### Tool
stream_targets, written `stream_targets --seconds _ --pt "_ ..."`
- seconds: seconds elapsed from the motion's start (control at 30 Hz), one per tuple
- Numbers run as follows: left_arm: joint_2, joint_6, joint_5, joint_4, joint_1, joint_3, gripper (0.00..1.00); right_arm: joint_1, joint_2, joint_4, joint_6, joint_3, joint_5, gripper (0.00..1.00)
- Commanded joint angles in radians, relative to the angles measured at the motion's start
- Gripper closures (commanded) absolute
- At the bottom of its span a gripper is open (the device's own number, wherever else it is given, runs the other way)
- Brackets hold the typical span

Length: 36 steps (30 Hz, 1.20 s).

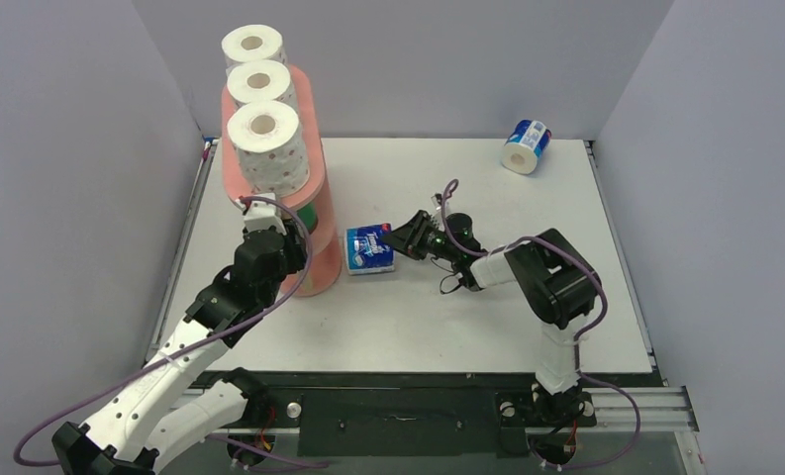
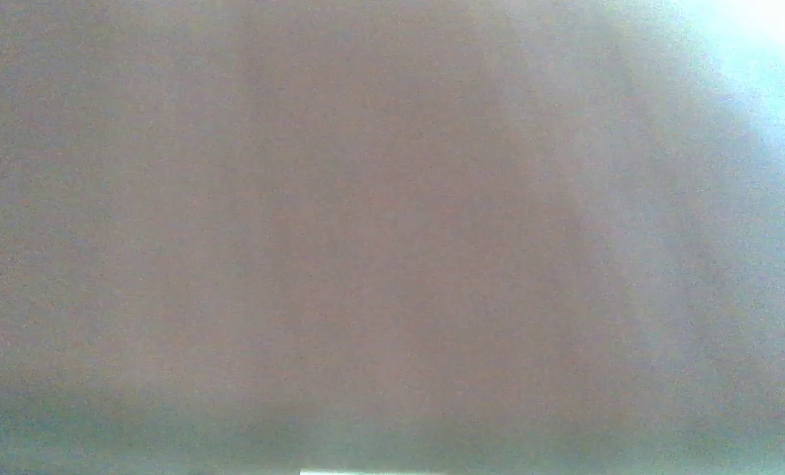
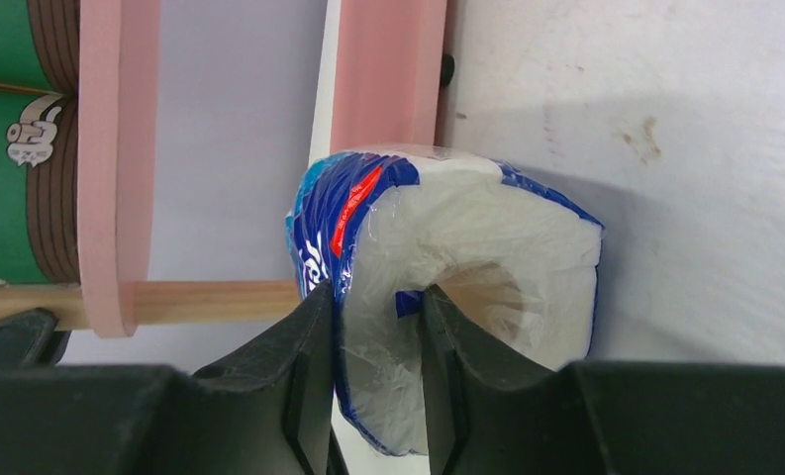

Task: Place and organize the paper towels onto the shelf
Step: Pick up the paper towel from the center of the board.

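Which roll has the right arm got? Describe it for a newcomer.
Find the tall pink shelf on the left. Just right of its base lies a blue-and-white wrapped roll, pinched by the right gripper. The other blue roll lies alone in the far right corner.

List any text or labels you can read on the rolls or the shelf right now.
No text reads in full.
Blue-white roll in the right claw: white lettering on the blue band, creased and partly hidden, unreadable.
Green-wrapped roll on the shelf: white logo, too blurred to read.
Far blue-white roll: print too small to read.
Left wrist view: blur only, no text.
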Motion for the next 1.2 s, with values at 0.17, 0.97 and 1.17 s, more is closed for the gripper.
stream_targets --seconds 0.17,0.97,1.17 --pt "0.106 -0.059 0.120 0.127 -0.073 0.021 0.60 -0.066 -0.476 -0.262 -0.226 -0.150 0.132 0.92" --pt "0.520 -0.060 0.043 0.348 -0.201 0.214 0.59 -0.080 -1.215 -1.079 -0.572 -0.253 0.478 0.94" --pt "0.621 -0.051 0.039 0.394 -0.207 0.277 0.58 -0.081 -1.292 -1.162 -0.599 -0.251 0.512 0.94"
